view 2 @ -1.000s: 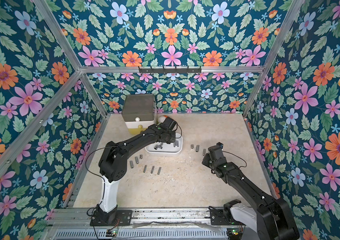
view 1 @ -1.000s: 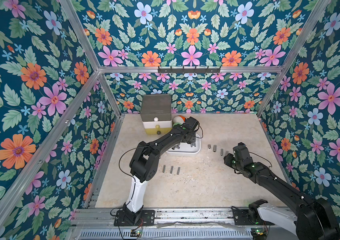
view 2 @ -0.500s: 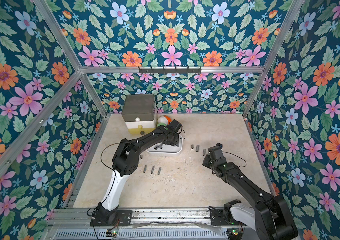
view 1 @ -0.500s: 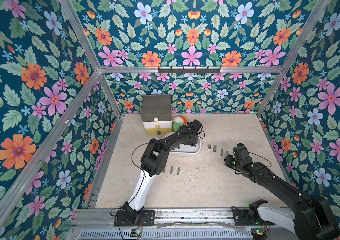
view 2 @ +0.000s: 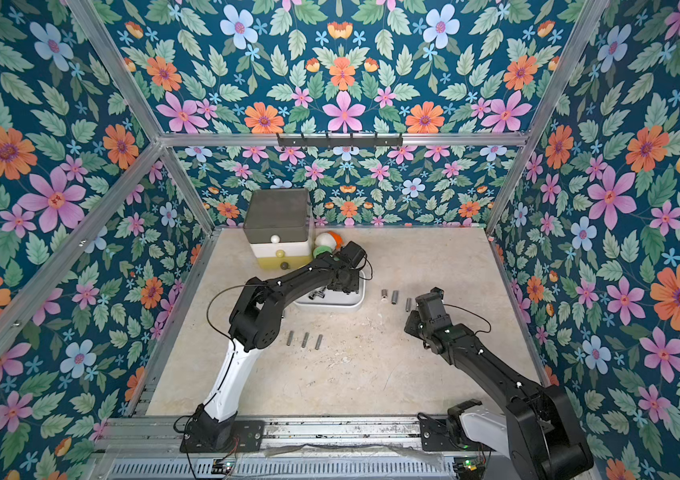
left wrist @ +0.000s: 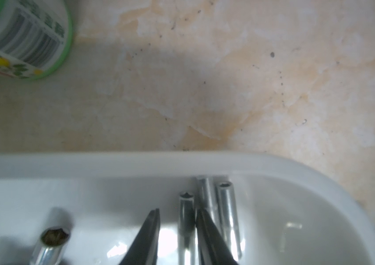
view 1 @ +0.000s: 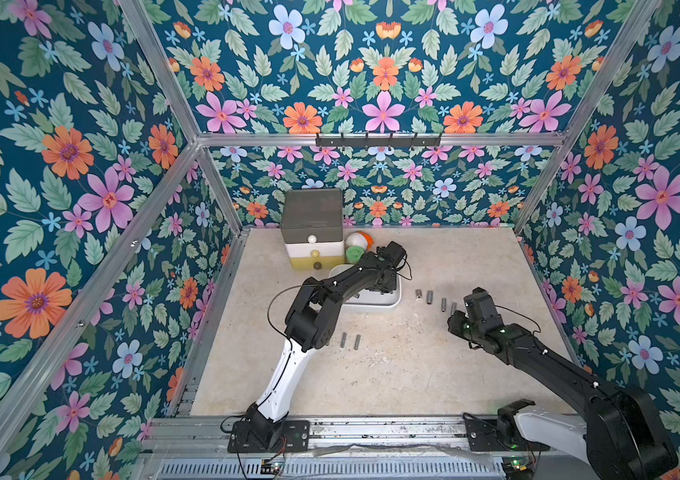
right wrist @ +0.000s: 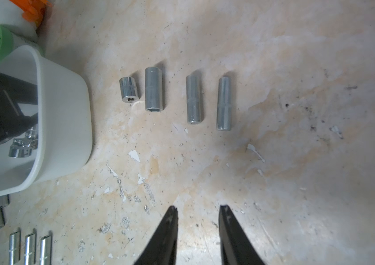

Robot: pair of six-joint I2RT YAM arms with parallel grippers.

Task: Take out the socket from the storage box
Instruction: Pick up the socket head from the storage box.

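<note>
Three slim chrome sockets (left wrist: 226,206) lie at rounded end of shallow white plastic storage box (left wrist: 136,160). I've lowered left gripper (left wrist: 177,211) astride leftmost socket (left wrist: 185,220), which still lies on box floor. Jaws narrower than a second ago: one finger touches it, other shows gap. Not clamped, so lift must wait. Fatter hex socket (left wrist: 52,238) also in box. Right gripper (right wrist: 198,207) hangs spread and empty near four laid-out sockets (right wrist: 194,101) on beige tabletop (right wrist: 296,160).

Robot lab cell: alu frame (view 1: 371,139), floral wall panels (view 1: 371,62), arms (view 1: 284,382) on base rail (view 1: 384,428).
</note>
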